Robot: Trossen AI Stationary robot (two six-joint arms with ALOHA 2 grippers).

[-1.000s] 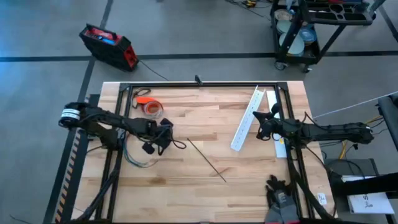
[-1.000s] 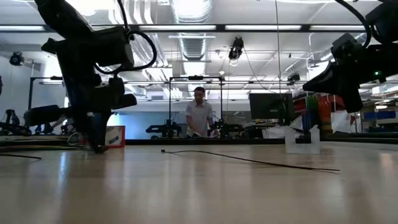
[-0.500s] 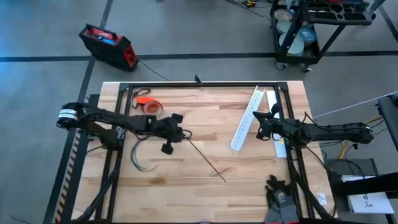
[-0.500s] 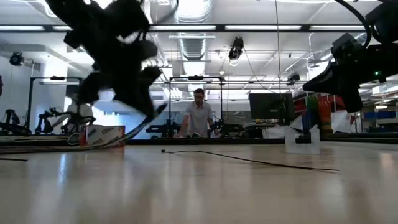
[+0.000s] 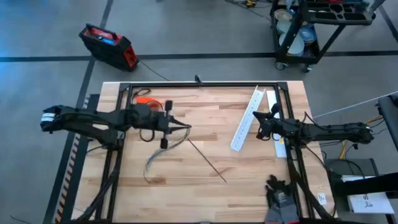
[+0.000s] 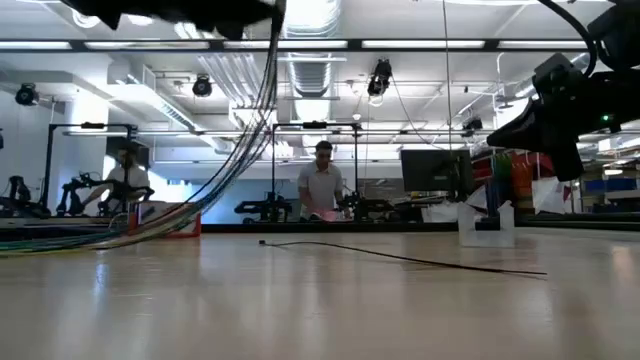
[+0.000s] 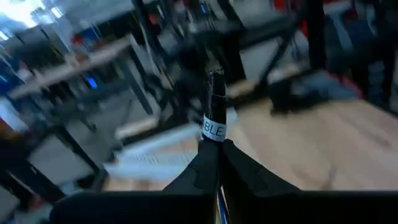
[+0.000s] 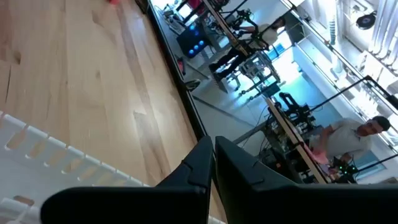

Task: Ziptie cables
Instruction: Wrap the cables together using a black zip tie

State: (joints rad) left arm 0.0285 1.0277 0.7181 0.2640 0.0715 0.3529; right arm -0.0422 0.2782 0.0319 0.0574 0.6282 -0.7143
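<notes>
Across the wooden table (image 5: 249, 174), left fingers (image 5: 166, 126) clamp the cables (image 5: 155, 158) beside the ziptie (image 5: 206, 160), right fingers (image 5: 261, 127) closed, idle; dangling wires may snag it.

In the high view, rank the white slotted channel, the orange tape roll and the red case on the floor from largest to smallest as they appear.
1. White slotted channel, the longest.
2. Red case, shorter but bulkier; it sits on the floor, farther from the camera, so its place is unsure.
3. Orange tape roll, partly hidden by the left arm.
</notes>
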